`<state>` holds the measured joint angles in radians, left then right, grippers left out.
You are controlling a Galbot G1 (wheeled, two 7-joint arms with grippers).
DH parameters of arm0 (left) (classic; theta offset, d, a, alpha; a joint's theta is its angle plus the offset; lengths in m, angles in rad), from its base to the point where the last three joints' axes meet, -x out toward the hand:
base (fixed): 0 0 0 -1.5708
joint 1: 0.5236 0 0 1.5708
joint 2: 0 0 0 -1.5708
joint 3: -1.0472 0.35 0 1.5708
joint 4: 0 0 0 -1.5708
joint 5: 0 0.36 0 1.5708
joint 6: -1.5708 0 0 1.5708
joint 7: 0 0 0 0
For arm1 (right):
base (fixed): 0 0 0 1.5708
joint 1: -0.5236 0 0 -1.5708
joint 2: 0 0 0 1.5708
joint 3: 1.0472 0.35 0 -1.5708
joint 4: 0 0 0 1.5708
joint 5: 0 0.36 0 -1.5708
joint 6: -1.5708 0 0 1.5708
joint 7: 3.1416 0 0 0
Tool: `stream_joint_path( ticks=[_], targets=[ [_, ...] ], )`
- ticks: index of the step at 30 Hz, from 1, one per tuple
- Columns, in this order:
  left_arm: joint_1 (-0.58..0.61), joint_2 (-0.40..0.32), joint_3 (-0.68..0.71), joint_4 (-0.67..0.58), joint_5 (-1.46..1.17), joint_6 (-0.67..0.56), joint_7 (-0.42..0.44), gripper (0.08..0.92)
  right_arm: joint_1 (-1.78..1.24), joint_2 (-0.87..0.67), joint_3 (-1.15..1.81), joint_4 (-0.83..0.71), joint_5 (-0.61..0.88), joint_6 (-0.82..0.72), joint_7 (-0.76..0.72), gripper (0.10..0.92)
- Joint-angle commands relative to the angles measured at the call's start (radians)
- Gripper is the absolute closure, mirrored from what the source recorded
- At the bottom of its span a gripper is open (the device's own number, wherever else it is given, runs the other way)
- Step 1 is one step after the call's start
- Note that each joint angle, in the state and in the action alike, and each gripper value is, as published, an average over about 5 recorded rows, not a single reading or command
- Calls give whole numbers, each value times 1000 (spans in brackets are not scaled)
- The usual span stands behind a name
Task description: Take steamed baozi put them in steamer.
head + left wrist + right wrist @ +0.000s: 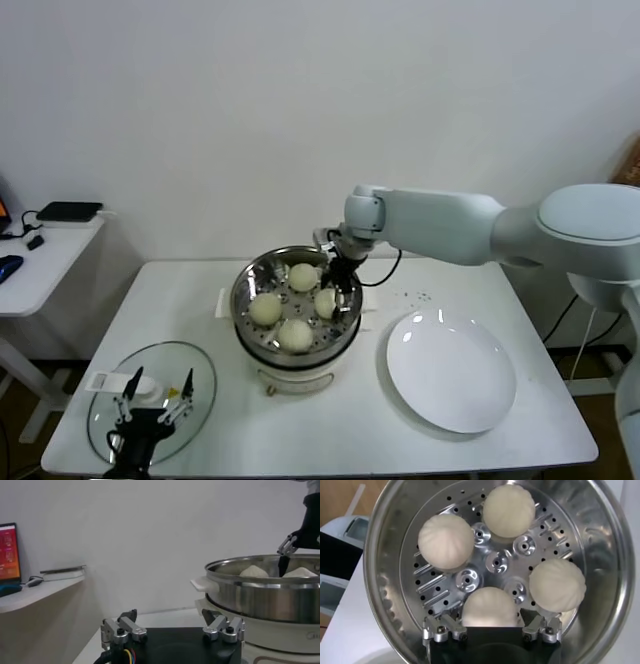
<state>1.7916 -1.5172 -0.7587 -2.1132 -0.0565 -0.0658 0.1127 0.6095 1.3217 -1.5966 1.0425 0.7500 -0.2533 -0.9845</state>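
Four steamed baozi (pixel 490 609), smooth, round and cream-white with faint pleats, sat on the perforated metal tray inside the steamer (pixel 246 283), a shiny stainless-steel pot on a white base. The nearest bun lay on the tray directly between the fingers of the right gripper (pixel 492 630), whose jaws stood apart on either side of it (not pinching it); the other three were spread around the tray beyond it. Past the steamer on the right gripper's arm side lay a flat, glossy white plate (pixel 452 372) on the white desk (pixel 340 420). The left gripper (pixel 152 402), jaws apart, hung over a round glass lid (pixel 200 375) well away from the right gripper.
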Motion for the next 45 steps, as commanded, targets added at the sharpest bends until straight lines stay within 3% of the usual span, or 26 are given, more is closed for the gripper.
stream_joint_path(
  ticks=[1,12,26,37,41,45],
  targets=[
    [1,0,2,-1,1,0,0,177,32,-7,13,0,32,2,-10,203],
    [-2,-1,7,-12,6,3,2,177,160,-121,66,112,109,17,7,203],
    [-14,-13,41,-32,50,12,-1,177,35,-583,316,458,-14,6,256,203],
    [-13,-24,98,-45,103,18,-8,177,-638,-909,982,690,-129,8,478,203],
    [-6,-22,115,-42,102,9,-22,177,-1016,-921,1330,734,-166,68,592,203],
    [1,-20,133,-42,101,0,-37,177,-1377,-829,1661,765,-202,127,696,203]
  ],
)
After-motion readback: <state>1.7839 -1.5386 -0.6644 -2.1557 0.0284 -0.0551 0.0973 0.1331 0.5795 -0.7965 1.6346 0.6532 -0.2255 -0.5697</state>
